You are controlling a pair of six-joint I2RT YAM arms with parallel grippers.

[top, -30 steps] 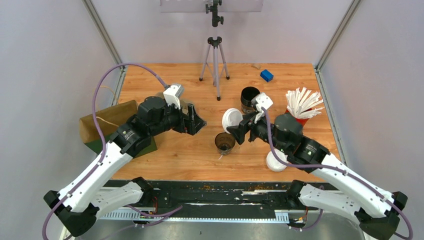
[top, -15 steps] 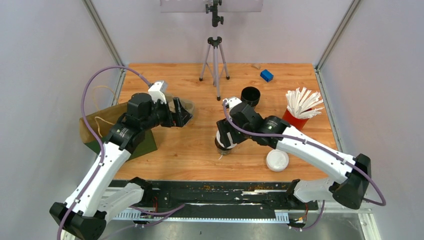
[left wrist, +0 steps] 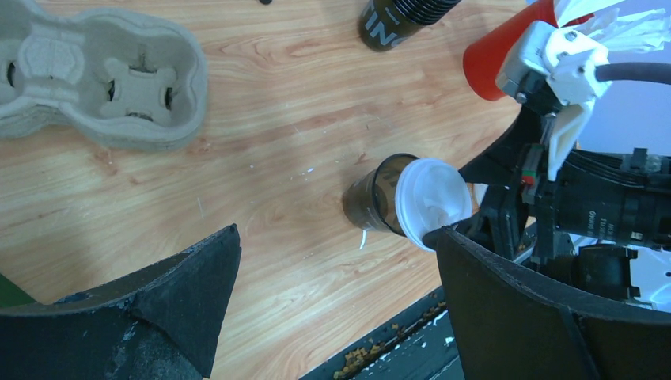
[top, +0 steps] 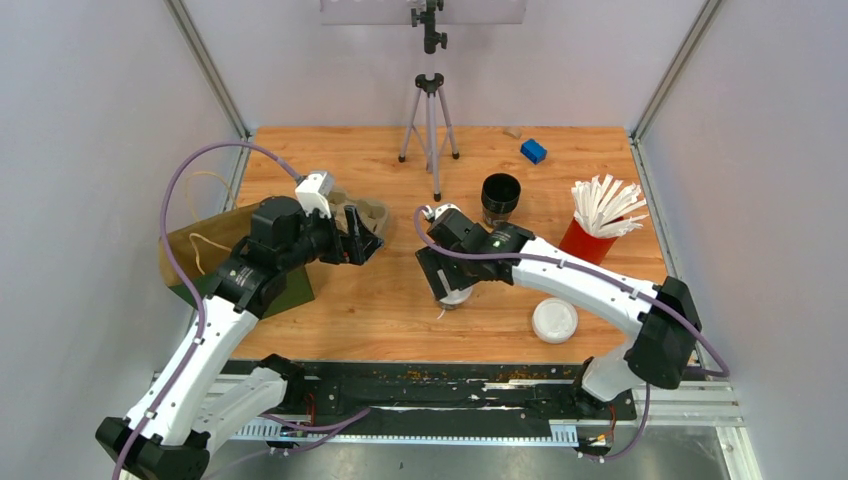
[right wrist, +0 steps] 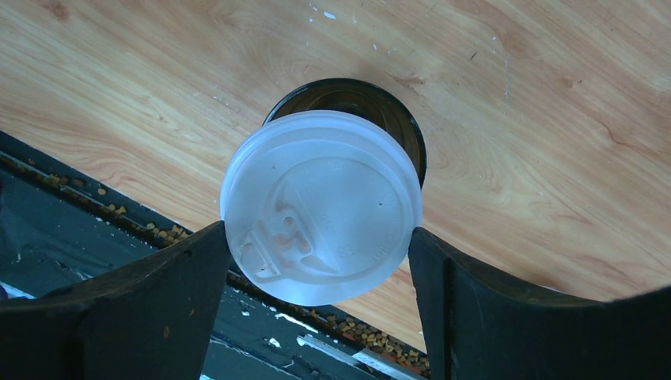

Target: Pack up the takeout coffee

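Gripping white lid (right wrist: 320, 207), R gripper (right wrist: 318, 237) holds it off-centre over cup (right wrist: 396, 119), whose mouth lies further out; L gripper (left wrist: 336, 237) spread, empty.

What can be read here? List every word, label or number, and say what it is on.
"IN": white letters on the black cup stack; whether more follows cannot be told.
Held lid: raised marks, too faint to read.
Right arm: small white print, too small to read.
Nothing else bears readable text.
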